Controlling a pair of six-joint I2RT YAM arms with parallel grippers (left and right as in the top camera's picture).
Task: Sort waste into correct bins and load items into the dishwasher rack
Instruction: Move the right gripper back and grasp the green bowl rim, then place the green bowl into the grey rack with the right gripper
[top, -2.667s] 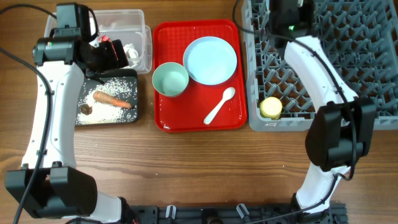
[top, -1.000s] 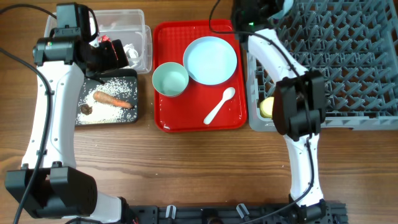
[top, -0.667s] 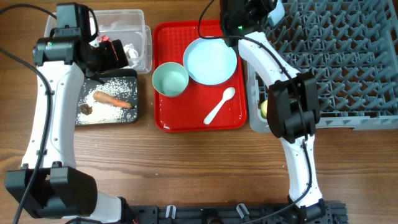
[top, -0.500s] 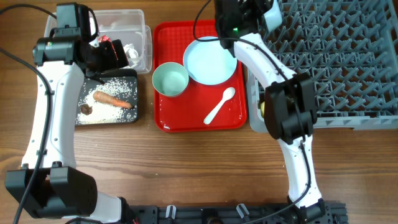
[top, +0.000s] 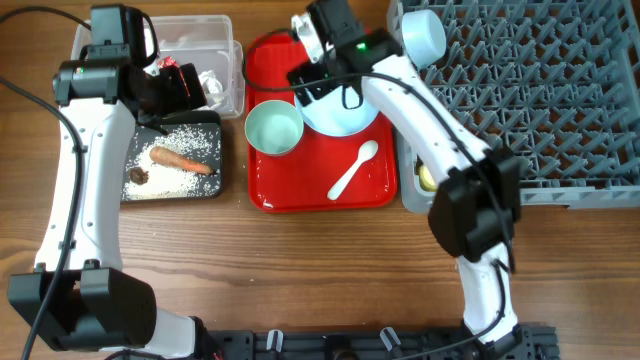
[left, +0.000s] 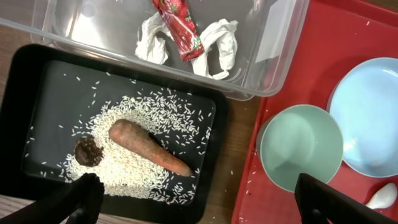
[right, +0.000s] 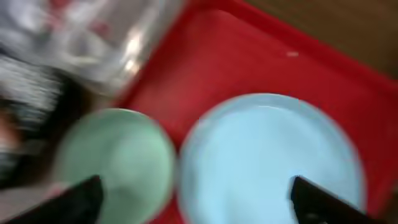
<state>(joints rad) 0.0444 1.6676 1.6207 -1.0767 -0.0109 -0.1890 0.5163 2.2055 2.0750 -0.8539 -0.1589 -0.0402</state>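
Red tray (top: 300, 190), plate (right: 273, 155) beneath right hand (right: 196, 202)

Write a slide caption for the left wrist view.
Left hand open; black tray holds rice, carrot, brown lump; clear tub holds wrapper, tissue; green bowl, blue plate on red tray.

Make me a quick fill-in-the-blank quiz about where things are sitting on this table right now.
The carrot lies on rice in the ___ tray.
The red snack wrapper lies in the clear ___ among crumpled tissue.
The white spoon lies on the ___ serving tray.
The yellow cup sits in the grey dishwasher ___.
Missing words: black, tub, red, rack.
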